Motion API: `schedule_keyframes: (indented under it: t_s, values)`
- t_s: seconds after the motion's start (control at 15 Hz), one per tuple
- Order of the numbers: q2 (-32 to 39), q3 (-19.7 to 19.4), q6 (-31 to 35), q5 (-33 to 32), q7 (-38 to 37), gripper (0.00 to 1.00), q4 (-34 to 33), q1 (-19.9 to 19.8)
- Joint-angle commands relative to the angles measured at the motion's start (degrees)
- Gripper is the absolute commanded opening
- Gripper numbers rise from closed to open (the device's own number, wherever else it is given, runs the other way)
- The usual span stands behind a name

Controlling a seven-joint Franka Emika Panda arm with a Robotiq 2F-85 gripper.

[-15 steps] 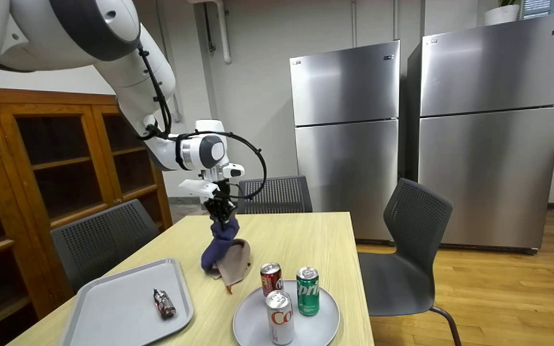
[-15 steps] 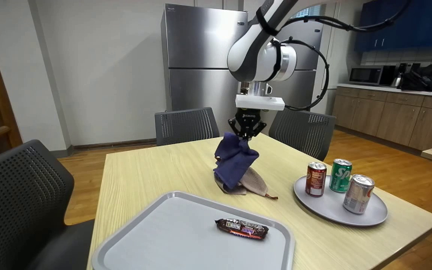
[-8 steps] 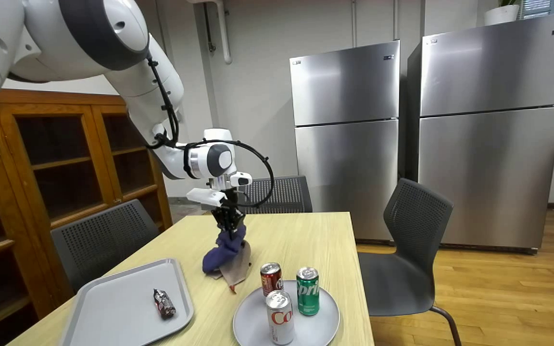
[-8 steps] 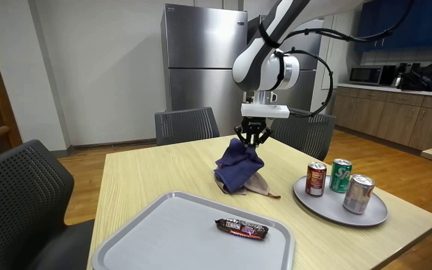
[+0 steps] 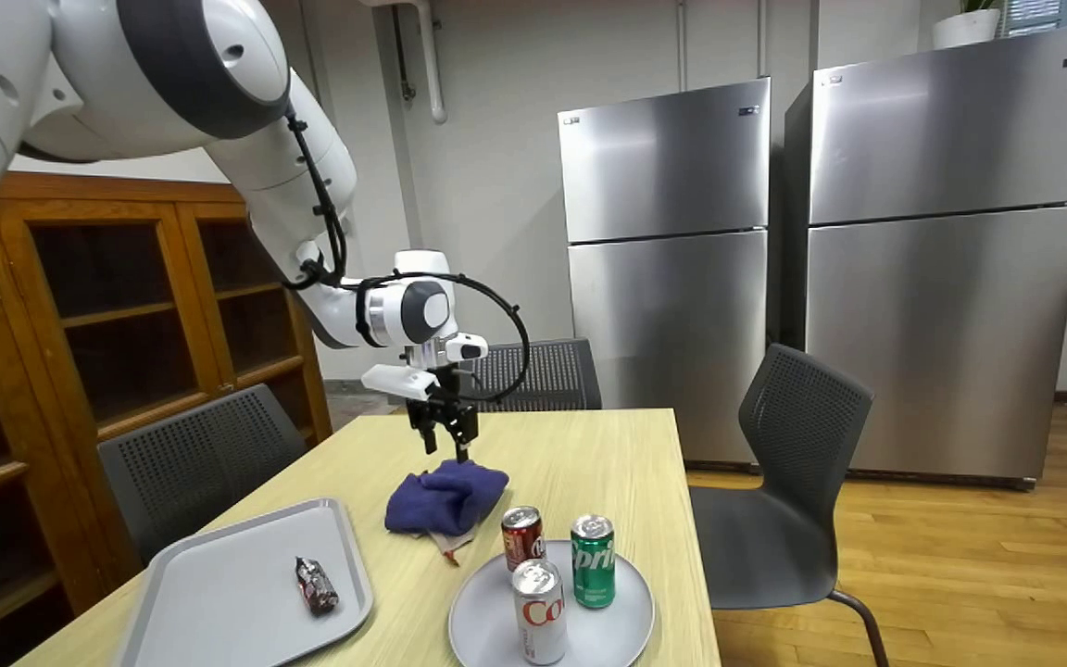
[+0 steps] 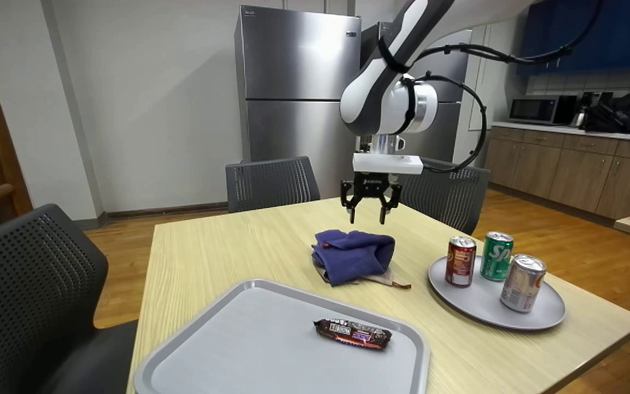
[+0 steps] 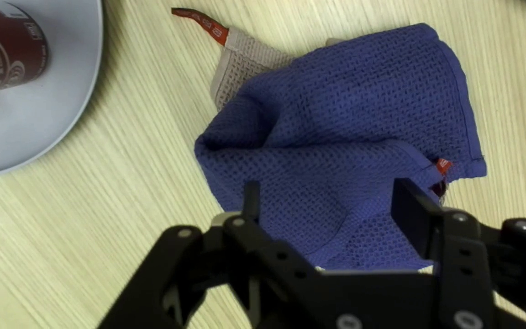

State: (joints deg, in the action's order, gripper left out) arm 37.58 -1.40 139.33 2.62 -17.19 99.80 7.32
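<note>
On the table (image 6: 227,246), a rumpled, waffle-textured blue cloth (image 7: 336,160).

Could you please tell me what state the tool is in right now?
Tool: open, holding nothing, just above the blue cloth.

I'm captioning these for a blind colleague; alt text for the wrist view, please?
Open gripper above a rumpled blue cloth on a pale wood-grain table, a beige cloth corner with a red tag poking out from under it. At upper left, a Dr Pepper can stands on a gray plate, both cut off by the frame.
</note>
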Motion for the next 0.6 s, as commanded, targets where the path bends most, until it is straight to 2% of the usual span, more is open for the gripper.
schedule_keyframes:
  t_s: [0.0,0.53]
  values:
    - [-2.3,0.7,0.7,0.9,0.3,1.0,1.4,-0.4]
    - [-8.9,3.3,1.0,1.2,2.6,1.0,7.3,0.0]
